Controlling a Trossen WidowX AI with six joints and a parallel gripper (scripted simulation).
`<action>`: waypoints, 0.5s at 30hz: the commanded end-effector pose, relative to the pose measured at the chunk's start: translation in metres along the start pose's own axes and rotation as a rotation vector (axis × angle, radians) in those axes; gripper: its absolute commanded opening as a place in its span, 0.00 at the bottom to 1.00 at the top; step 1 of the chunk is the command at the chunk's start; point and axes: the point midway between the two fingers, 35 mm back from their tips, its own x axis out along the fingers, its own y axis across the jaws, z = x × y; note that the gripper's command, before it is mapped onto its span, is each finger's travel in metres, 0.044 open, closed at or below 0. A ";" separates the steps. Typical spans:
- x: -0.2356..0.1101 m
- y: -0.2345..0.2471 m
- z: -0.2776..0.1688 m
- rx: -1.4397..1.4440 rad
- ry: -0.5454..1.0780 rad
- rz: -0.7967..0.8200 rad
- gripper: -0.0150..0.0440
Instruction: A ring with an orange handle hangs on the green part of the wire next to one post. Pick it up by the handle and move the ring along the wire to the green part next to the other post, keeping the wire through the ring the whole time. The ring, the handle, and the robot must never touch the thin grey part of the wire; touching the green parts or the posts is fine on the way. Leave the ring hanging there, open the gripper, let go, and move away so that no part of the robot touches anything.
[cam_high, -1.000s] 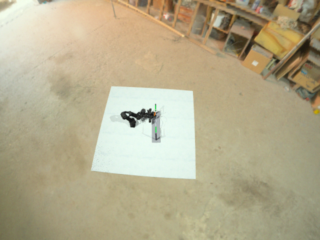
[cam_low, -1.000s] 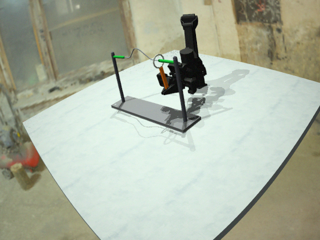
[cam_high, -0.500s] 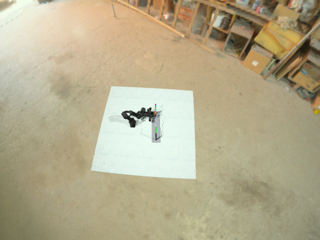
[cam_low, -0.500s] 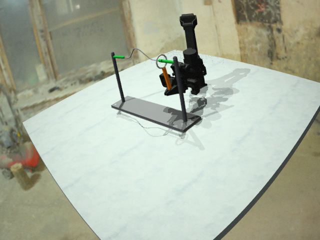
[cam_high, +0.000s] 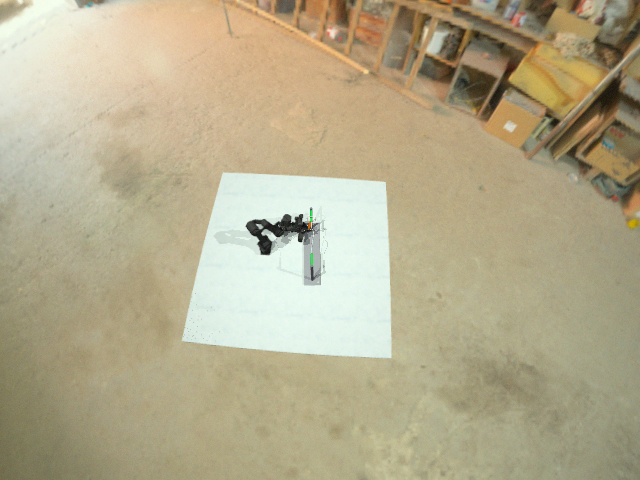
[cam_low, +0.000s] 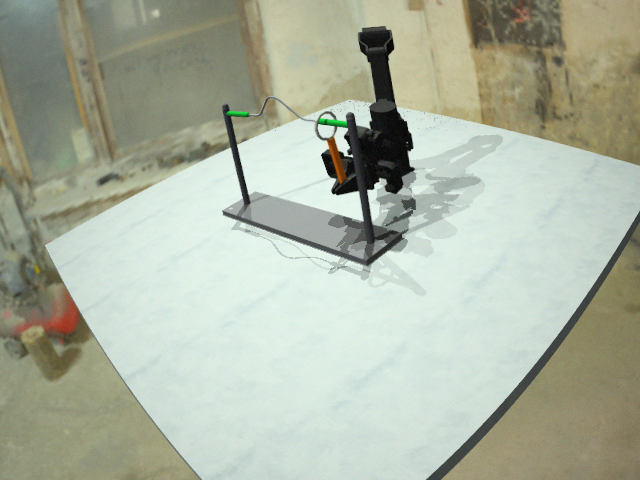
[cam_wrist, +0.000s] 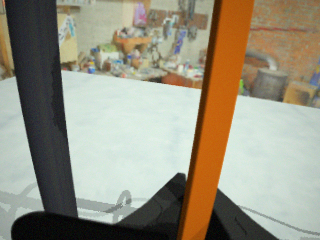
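Observation:
The grey ring hangs around the green wire part beside the right post. Its orange handle slants down from the ring. My gripper is shut on the lower end of the handle, just behind the right post. The thin grey wire curves from the ring toward the other green part at the left post. Both posts stand on a dark grey base plate.
The rig stands on a white table top. My arm's base and upright links are behind the right post. Shelves with boxes stand far off on the floor.

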 end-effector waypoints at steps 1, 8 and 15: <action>0.000 -0.001 -0.008 0.004 0.002 -0.005 0.00; 0.001 -0.001 -0.011 0.004 0.002 -0.005 0.00; 0.001 -0.001 -0.011 0.004 0.002 -0.005 0.00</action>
